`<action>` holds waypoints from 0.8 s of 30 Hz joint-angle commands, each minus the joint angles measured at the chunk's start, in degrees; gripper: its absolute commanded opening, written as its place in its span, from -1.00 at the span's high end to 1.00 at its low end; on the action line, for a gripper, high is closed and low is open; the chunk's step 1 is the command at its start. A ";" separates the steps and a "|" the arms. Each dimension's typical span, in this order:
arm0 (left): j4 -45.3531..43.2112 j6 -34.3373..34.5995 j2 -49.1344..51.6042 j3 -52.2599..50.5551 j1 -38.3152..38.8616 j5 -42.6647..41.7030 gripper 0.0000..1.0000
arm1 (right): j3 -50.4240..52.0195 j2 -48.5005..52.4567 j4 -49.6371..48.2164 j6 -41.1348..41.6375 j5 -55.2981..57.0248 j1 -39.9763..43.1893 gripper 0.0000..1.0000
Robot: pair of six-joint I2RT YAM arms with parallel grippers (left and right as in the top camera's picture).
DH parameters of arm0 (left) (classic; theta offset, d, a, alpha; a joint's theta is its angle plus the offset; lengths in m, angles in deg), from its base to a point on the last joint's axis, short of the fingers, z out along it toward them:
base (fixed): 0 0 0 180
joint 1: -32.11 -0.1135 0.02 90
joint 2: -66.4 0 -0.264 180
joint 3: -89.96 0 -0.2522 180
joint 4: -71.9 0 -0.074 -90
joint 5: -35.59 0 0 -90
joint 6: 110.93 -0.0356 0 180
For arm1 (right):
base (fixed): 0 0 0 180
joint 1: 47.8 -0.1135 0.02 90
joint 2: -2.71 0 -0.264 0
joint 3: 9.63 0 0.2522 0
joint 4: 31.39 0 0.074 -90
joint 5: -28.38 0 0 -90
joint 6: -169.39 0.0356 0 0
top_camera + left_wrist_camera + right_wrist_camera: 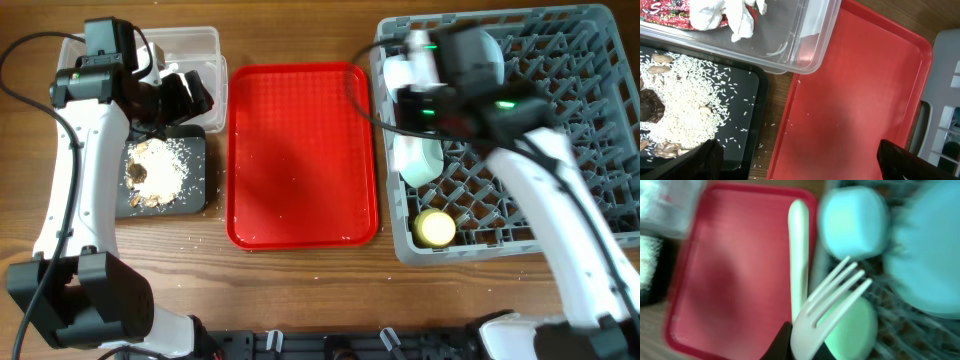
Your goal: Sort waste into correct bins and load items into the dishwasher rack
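Since the red tray [300, 150] in the middle lies bare but for a few specks, the sorting is judged nearly finished. At the far left the clear tub [195, 50] holds the crumpled white paper [715, 12] and the red-and-white wrapper [665, 12]. On its near side, the black tray [195, 190] carries the food scraps [650, 107] and whitish grains [685, 105], with some grains spilled on the table [300, 290] beside it.

At the right, the dishwasher rack [590, 110] is loaded along its left side with two bowls [418, 160], the yellow cup [436, 228] at the near corner, and what is taken for the plate [925, 265], blurred in the right wrist view.

Left to be racked are the utensils. A white fork [835, 295] and a second long white utensil [798, 255], whose end cannot be made out, are pinched together at their handles by the right gripper [800, 347], held above the rack's left edge. The left gripper [797, 150] is spread wide over the gap between black tray and red tray, and nothing is held or touched by it.
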 commanded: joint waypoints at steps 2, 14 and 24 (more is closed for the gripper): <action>0.00 -0.09 -0.20 0.55 -0.15 0.11 -1.00 | 1.09 0.04 7.56 -19.02 3.52 8.74 0.91; 0.00 -0.09 -0.20 0.55 -0.15 0.11 -1.00 | 10.56 5.53 6.58 -16.39 7.28 16.81 -0.46; 0.02 -0.09 -0.20 0.55 -0.15 0.11 -1.00 | -2.25 -11.65 9.14 -16.81 -11.80 16.81 -0.99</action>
